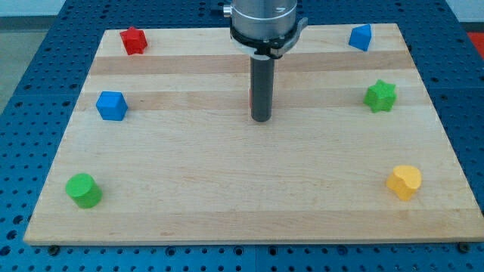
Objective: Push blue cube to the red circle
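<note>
Blue pegboard frames the pale wooden worktop [242, 189], where the rod's tip [261, 119] rests near the middle, slightly toward the far edge, with a sliver of red [251, 96] showing just behind the rod, its shape hidden. No gripper is fitted, so nothing is gripped. The blue cube [111, 106] sits near the left edge, well apart from the tip; a red star [134, 40], blue block [361, 36], green star [380, 96], yellow heart [404, 182] and green cylinder [83, 190] lie around the edges.
</note>
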